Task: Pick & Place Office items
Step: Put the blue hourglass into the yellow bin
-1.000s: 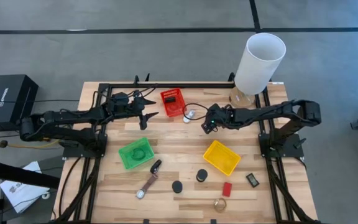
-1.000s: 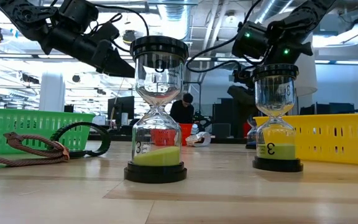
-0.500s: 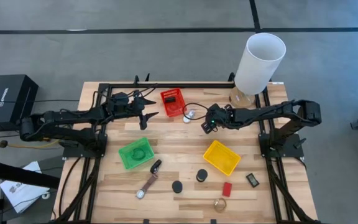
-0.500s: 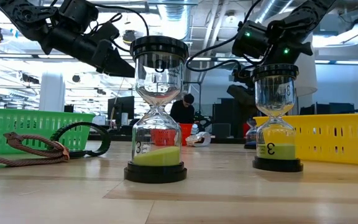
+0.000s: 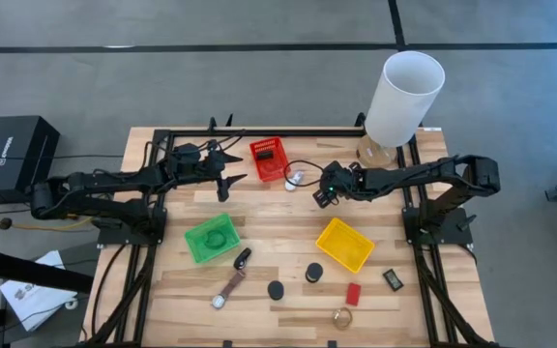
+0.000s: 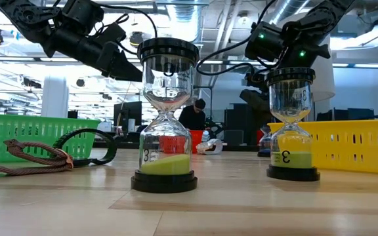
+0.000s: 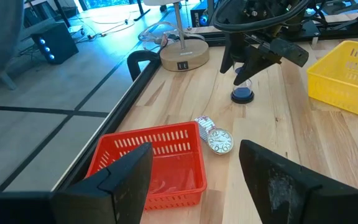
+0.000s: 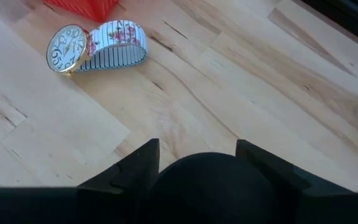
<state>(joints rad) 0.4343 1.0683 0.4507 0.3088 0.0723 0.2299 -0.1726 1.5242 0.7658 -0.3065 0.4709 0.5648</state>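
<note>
The right claw (image 5: 323,193) looks clamped from above on the black cap of a small blue-based sand timer (image 7: 242,93). It stands upright on the counter (image 5: 278,222) near the red basket (image 5: 268,158), probably for lifting. The left claw (image 5: 232,184), fingers apart, waits at the basket's other side.

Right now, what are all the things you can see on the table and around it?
red basket: one, red, far middle
green basket: one, green, left of centre
yellow basket: one, yellow, right of centre
sand timers: two, black caps, green sand, near edge
small timer: one, blue base, under the right gripper
wristwatch: one, gold rim, beside the red basket
strap watch: one, brown, near left
red block: one, near right
gold ring: one, near edge
lamp: one, white, far right corner
person: one, far behind the table
left gripper: open, beside the red basket
right gripper: mid-table
</note>
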